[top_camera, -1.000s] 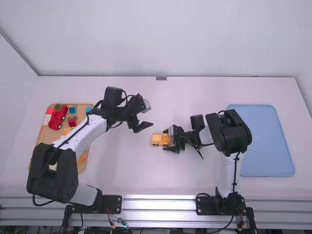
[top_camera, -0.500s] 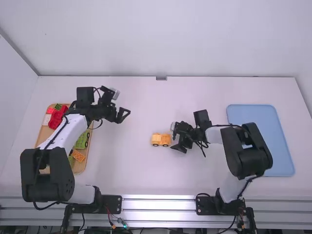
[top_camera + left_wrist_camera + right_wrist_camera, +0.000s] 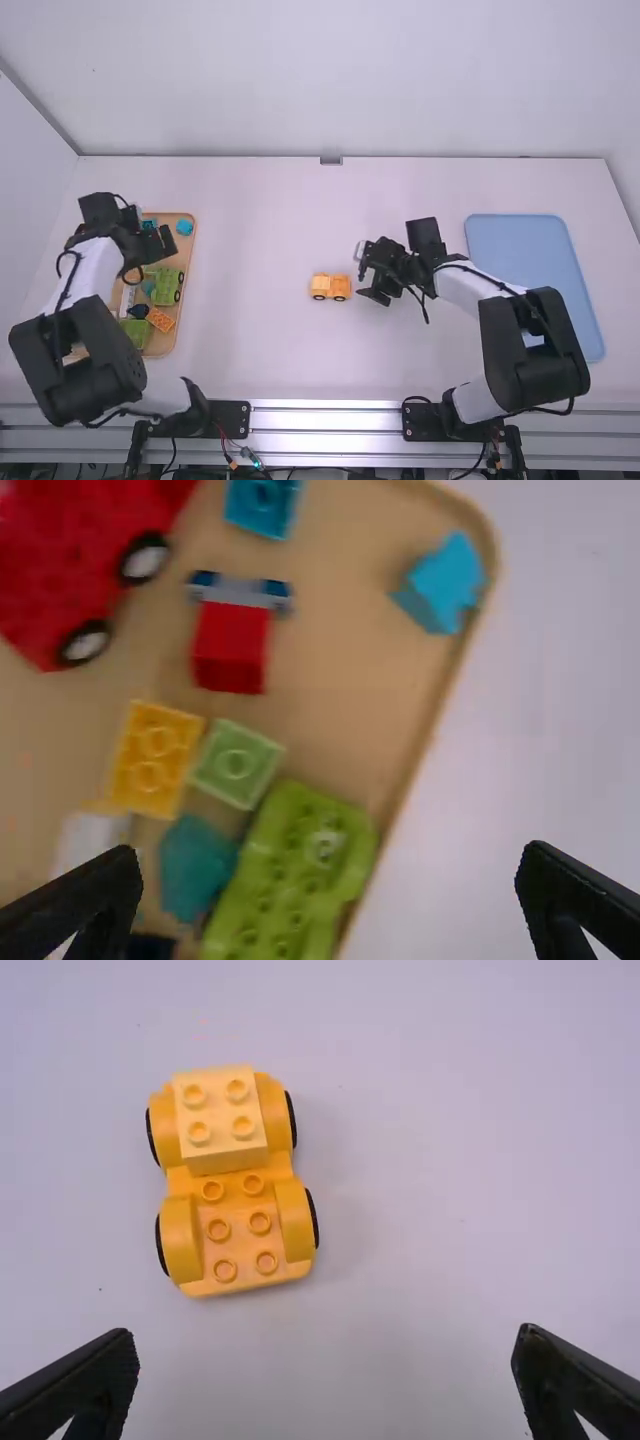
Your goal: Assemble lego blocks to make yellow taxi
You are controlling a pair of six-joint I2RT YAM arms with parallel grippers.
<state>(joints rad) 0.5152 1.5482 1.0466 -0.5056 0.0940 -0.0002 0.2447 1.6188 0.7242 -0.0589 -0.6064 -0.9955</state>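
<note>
The orange-yellow car base (image 3: 330, 287) stands on the table, left of my right gripper (image 3: 377, 277) and apart from it. In the right wrist view a yellow 2x2 block sits on one end of the car base (image 3: 235, 1225), and bare studs show on the rest; my right gripper (image 3: 325, 1380) is open and empty. Over the wooden tray hangs my left gripper (image 3: 160, 250). The left wrist view has my left gripper (image 3: 330, 900) open and empty, above a yellow block (image 3: 157, 755) lying beside a light green block (image 3: 236, 764).
The wooden tray (image 3: 186, 232) also holds a red car (image 3: 75, 570), a red block (image 3: 230, 650), blue pieces (image 3: 440, 585) and a green car base (image 3: 290, 870). A blue tray (image 3: 520, 235) lies at the right.
My left gripper has swung left from the table's middle to over the wooden tray. My right gripper has drawn back rightward from the car base, which stays in place.
</note>
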